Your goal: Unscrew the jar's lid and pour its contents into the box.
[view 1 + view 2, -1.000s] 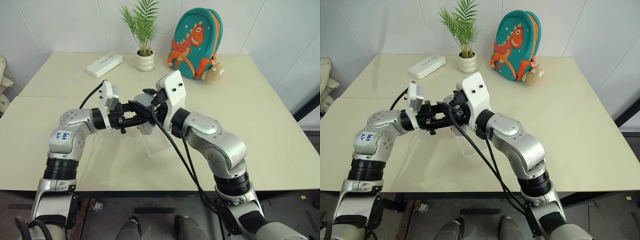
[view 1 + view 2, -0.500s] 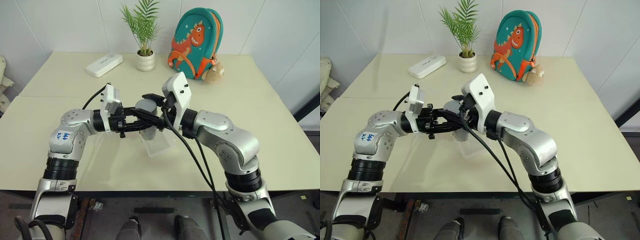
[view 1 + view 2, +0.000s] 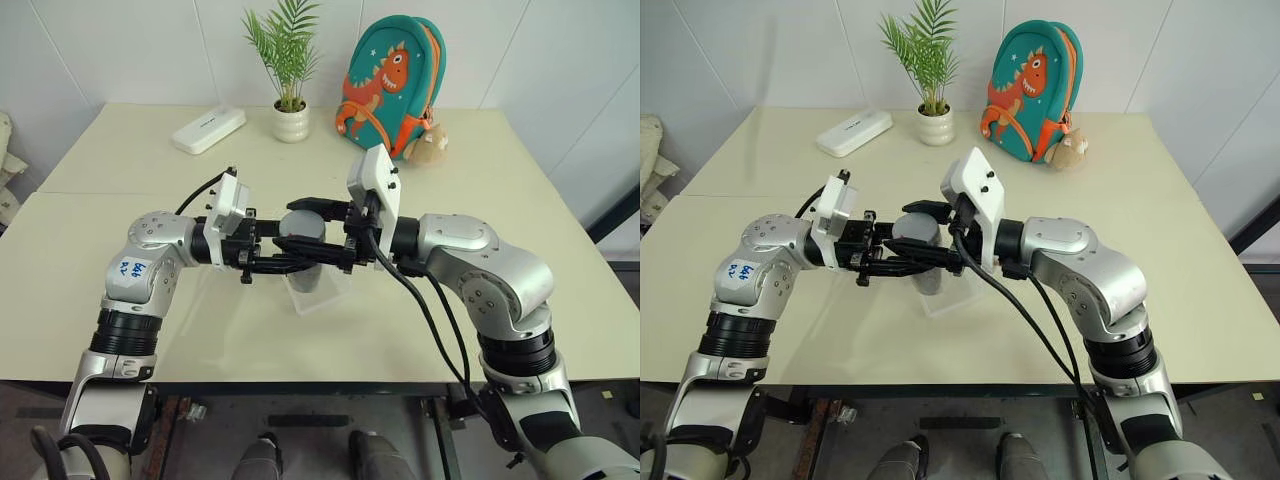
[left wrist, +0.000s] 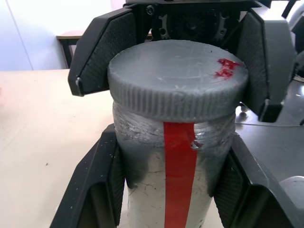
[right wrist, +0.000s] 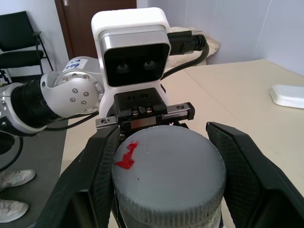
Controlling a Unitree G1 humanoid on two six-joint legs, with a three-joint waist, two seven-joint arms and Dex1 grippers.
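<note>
The jar [image 4: 175, 185], clear with a red stripe on its label, is held upright above the table between my two arms. My left gripper [image 3: 297, 264] comes in from the left and is shut on the jar's body below the cap. The lid [image 5: 168, 166], a ribbed grey cap with a red mark, sits on the jar. My right gripper [image 3: 303, 220] reaches in from the right, its pads [image 5: 102, 175] pressed against the lid's rim. The box [image 3: 330, 293], shallow and transparent, lies on the table just under the jar. I cannot make out the contents through the jar wall.
At the back of the beige table [image 3: 520, 210] stand a white oblong case [image 3: 208, 130], a white ribbed plant pot [image 3: 291, 122], a teal dinosaur backpack [image 3: 390, 85] and a small plush toy [image 3: 428, 148]. Cables hang from my right wrist over the table's front.
My right wrist has swung round so its gripper now points level across at the left one, and its elbow has moved out to the right. The jar and both hands drew back slightly toward me.
</note>
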